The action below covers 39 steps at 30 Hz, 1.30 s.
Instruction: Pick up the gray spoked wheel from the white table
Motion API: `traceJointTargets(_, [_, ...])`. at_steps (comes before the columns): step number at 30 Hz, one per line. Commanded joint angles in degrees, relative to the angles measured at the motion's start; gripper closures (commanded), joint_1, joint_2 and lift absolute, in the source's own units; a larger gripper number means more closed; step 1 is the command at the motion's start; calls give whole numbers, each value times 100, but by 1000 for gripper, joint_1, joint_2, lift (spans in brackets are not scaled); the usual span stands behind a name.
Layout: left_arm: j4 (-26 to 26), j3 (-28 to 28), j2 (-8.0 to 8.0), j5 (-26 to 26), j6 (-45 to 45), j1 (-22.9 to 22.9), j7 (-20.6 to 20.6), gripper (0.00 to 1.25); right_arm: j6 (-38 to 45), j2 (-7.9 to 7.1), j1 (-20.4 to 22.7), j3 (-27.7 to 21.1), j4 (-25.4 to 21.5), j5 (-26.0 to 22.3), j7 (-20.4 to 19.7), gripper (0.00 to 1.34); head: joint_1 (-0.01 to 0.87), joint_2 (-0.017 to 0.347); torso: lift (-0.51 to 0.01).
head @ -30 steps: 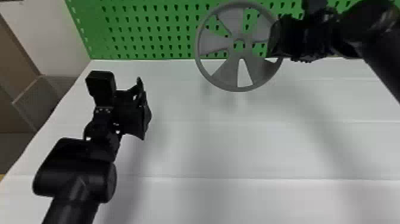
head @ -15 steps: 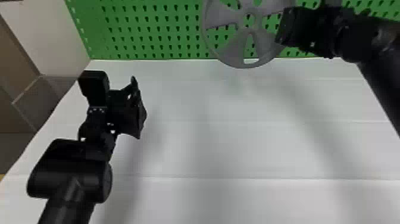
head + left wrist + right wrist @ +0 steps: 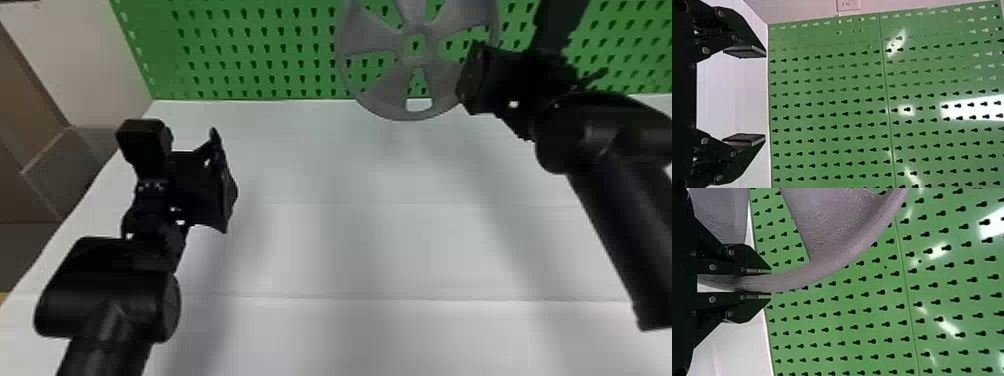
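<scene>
- So the right gripper (image 3: 467,80) has its fingers (image 3: 750,305) clenched on the gray spoked wheel (image 3: 395,82), one on each face of the outer rim. Right wrist view makes that pretty obvious, rim's pinched right between them.
- Wheel's up off the counter (image 3: 350,240), standing roughly upright near the far edge, with its broad face toward the head camera. In the head view it sits just left of the right gripper, and the top of the rim runs out of the picture.
- You can see green through the gaps between the wide spokes, that's the pegboard (image 3: 270,60) behind it.
- Soft shadows fall on the white counter below the wheel and along the right arm (image 3: 610,210).
- Left gripper (image 3: 225,185) hangs over the left part of the counter, well apart from the wheel. Its fingers are released, spread wide.
- Past the pegboard's edge, the left wrist view also catches a pale wall (image 3: 805,9) with a small wall plate (image 3: 848,4) on it.
</scene>
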Motion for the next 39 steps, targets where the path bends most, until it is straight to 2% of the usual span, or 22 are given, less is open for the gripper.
traceJointTargets(1, [-10, 27, -2, 27, -14, 25, 0, 489, -310, 180, 492, -282, -343, 443, 22, 1148, 779, 98, -73])
traceJointTargets(7, [-10, 27, -2, 115, -40, 51, 88, 489, -829, 260, 1011, -300, -528, 724, 215, 1151, 779, 100, -73])
traceJointTargets(13, [-10, 9, -11, 203, -58, 69, 123, 489, -1189, 312, 1354, -317, -589, 1093, 453, 1154, 779, 98, -73])
traceJointTargets(22, [-10, -53, -20, 326, -119, 166, 238, 489, -1866, 409, 1881, -326, -598, 1331, 488, 1154, 779, 98, -73])
traceJointTargets(29, [-10, -88, -64, 370, -181, 236, 255, 486, -2094, 462, 2268, -361, -800, 1401, 479, 1154, 779, 98, -73])
traceJointTargets(39, [-10, -53, -187, 273, -260, 280, 255, 483, -2041, 470, 2435, -414, -985, 1612, 479, 1154, 779, 100, -73])
